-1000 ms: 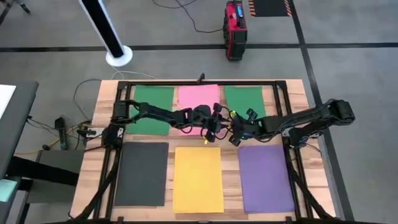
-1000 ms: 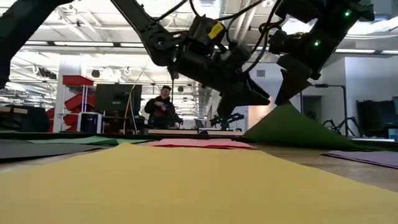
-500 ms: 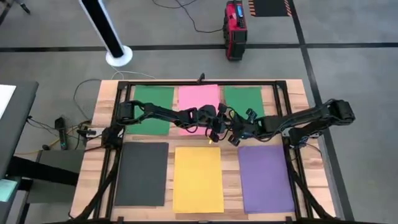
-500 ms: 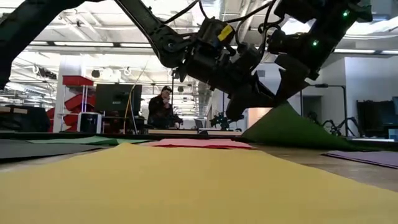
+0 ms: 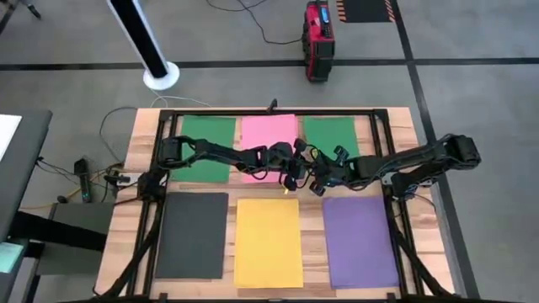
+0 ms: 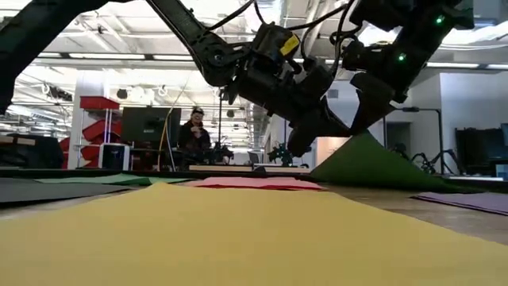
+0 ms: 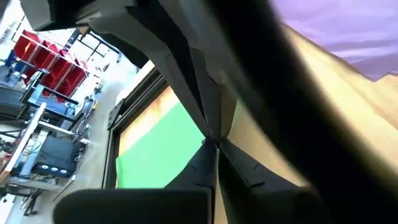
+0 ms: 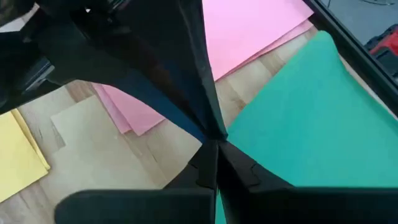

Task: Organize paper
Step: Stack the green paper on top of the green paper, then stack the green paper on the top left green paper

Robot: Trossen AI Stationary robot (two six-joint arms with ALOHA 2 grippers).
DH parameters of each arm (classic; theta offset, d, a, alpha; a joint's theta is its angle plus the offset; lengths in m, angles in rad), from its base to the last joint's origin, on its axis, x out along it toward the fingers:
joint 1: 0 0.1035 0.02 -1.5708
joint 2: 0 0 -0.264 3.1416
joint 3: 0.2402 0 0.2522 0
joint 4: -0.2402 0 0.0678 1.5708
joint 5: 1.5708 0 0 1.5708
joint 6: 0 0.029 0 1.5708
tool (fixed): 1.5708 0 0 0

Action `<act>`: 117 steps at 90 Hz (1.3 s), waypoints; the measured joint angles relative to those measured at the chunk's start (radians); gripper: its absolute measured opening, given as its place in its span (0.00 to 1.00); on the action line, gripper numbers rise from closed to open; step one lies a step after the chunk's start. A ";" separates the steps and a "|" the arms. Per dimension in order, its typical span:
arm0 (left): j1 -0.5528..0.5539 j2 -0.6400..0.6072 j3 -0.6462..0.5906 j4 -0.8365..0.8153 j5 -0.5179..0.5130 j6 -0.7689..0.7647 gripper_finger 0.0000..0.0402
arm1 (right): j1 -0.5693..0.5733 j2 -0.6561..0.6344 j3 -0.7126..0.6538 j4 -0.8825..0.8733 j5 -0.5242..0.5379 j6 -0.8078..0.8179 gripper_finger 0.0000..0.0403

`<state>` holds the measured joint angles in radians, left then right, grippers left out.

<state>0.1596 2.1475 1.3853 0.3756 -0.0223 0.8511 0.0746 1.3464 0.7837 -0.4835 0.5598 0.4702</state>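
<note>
Six sheets on the table (image 5: 135, 168): left green sheet (image 5: 206, 143), pink sheet (image 5: 268, 135), right green sheet (image 5: 333, 136) behind; dark grey sheet (image 5: 192, 234), yellow sheet (image 5: 268, 240), purple sheet (image 5: 360, 240) in front; left end effector (image 5: 295, 168) near pink's corner, grip unclear; right end effector (image 5: 318, 181) clenched on right green's raised corner (image 6: 367, 137); best lifted slowly, kept taut, no creasing.

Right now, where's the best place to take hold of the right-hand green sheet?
Grip the right green sheet at its lifted near-left corner, coming in from the pink sheet side. That corner peaks off the table in the low view, with the right gripper at it; the rest lies flat, offering no edge.
</note>
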 joint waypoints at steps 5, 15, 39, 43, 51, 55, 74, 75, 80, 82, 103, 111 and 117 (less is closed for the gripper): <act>0.000 0.000 0.000 -0.007 0.000 0.001 0.00 | 0.005 0.000 0.000 -0.001 -0.008 0.000 0.03; -0.005 -0.002 0.000 -0.031 -0.009 -0.003 0.00 | 0.015 0.001 0.012 -0.007 -0.029 0.000 0.11; -0.009 -0.002 0.001 -0.052 -0.053 -0.020 0.00 | 0.064 -0.001 0.112 -0.109 -0.154 -0.005 0.32; -0.009 -0.002 0.001 -0.052 -0.050 -0.026 0.00 | 0.079 -0.001 0.131 -0.162 -0.169 0.008 0.34; -0.008 -0.002 0.001 -0.056 -0.052 -0.027 0.00 | 0.107 -0.001 0.165 -0.291 -0.170 0.067 0.36; -0.007 -0.001 0.001 -0.059 -0.053 -0.029 0.00 | 0.120 -0.001 0.176 -0.349 -0.169 0.102 0.36; -0.008 -0.001 0.000 -0.082 -0.004 -0.042 0.00 | 0.240 -0.003 0.185 -0.519 -0.171 0.236 0.26; -0.008 -0.001 0.000 -0.085 0.005 -0.044 0.00 | 0.250 -0.003 0.185 -0.521 -0.170 0.240 0.26; -0.010 -0.001 0.000 -0.110 0.061 -0.056 0.00 | 0.292 -0.003 0.185 -0.525 -0.168 0.267 0.24; -0.011 -0.001 0.000 -0.122 0.084 -0.061 0.00 | 0.309 -0.003 0.185 -0.527 -0.167 0.280 0.24; -0.059 0.000 0.000 -0.214 0.150 -0.105 0.00 | 0.463 -0.004 0.130 -0.536 -0.158 0.482 0.18; -0.083 0.000 0.000 -0.233 0.161 -0.099 0.01 | 0.506 -0.004 0.107 -0.538 -0.158 0.565 0.18; -0.095 0.000 0.000 -0.230 0.181 -0.100 0.03 | 0.528 -0.004 0.098 -0.535 -0.153 0.610 0.18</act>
<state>0.0648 2.1479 1.3852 0.1455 0.1589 0.7514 0.6029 1.3426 0.8820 -1.0184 0.4069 1.0798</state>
